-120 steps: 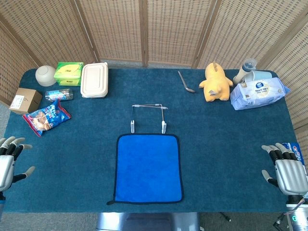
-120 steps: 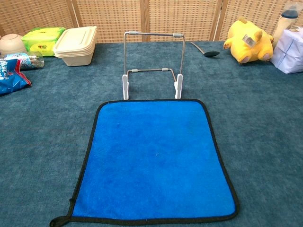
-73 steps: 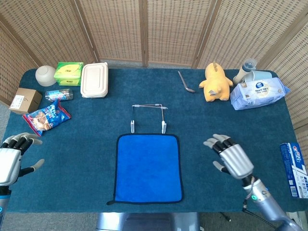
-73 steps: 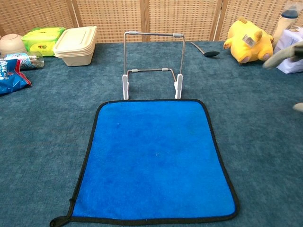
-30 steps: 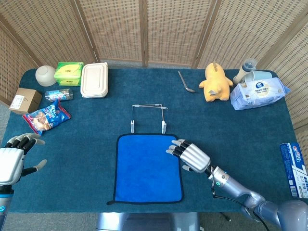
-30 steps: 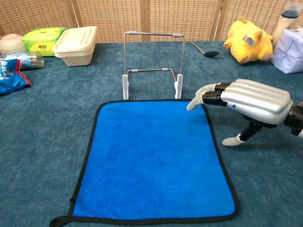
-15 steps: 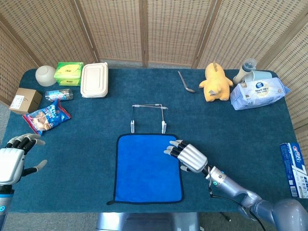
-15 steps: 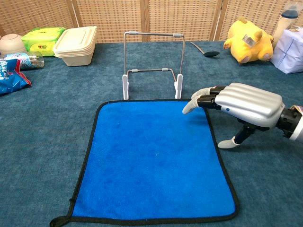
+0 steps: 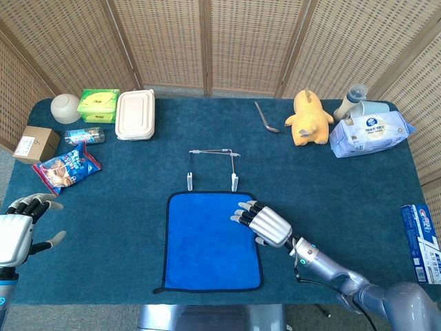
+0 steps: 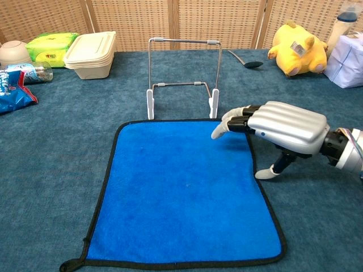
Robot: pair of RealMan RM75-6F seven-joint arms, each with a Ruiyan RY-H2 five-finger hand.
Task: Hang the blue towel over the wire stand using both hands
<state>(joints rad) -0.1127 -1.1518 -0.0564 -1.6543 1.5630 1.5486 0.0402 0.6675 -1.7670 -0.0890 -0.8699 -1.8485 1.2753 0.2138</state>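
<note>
towel point(image 10: 181, 190) lies flat on the bench point(image 10: 51, 164) before the empty stand point(image 10: 182, 76), right robot hand point(image 10: 278, 129) spread over its far corner, left robot hand point(image 9: 15, 231) spread aside, nothing lifted yet.

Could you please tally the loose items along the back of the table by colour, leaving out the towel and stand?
White or cream: 4 (bowl, lunch box, wipes pack, bottle)
Green: 1 (tissue pack)
Yellow: 1 (plush toy)
Metal: 1 (spoon)
Light blue: 1 (cup)
Total: 8
</note>
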